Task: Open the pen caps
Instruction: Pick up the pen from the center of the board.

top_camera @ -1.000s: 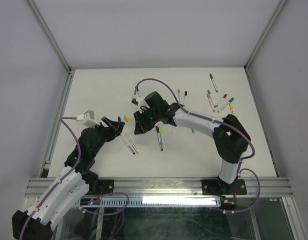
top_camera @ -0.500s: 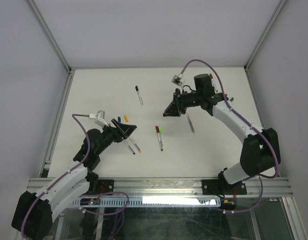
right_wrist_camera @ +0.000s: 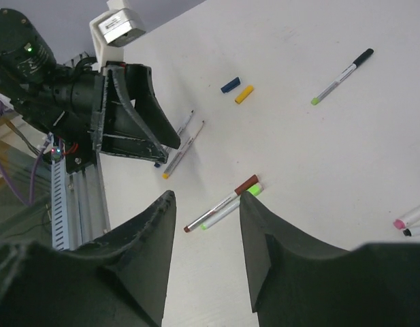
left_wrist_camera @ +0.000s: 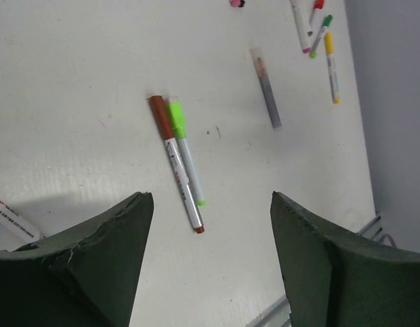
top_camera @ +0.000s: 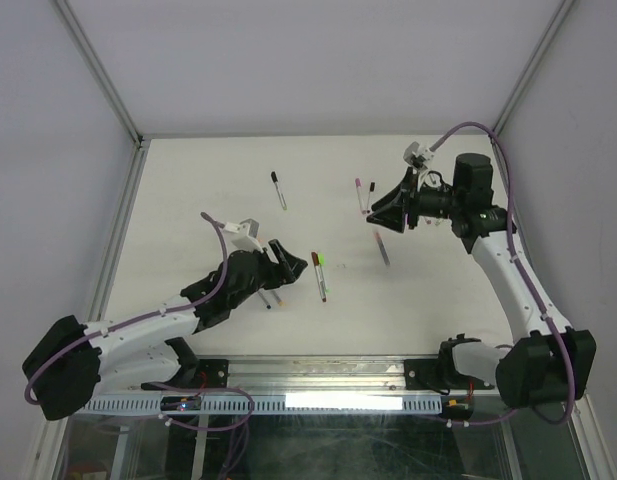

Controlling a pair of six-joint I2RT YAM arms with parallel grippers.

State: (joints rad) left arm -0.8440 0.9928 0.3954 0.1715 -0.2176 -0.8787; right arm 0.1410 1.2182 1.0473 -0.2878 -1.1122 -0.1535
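Two stubby plastic pen caps [right_wrist_camera: 230,85], one blue and one orange, lay loose and just apart on the matte white counter [top_camera: 188,200], near the left end effector [top_camera: 286,258]. Its dark, wedge-shaped fingers [left_wrist_camera: 114,231] stood wide apart and empty. Just to its right, two slim grey pens [left_wrist_camera: 186,174] lay side by side, a brown cap [left_wrist_camera: 160,116] and a bright green cap [left_wrist_camera: 176,117] on their ends. Further right, the right end effector [top_camera: 381,217] hovered with its fingers partly parted, gripping nothing.
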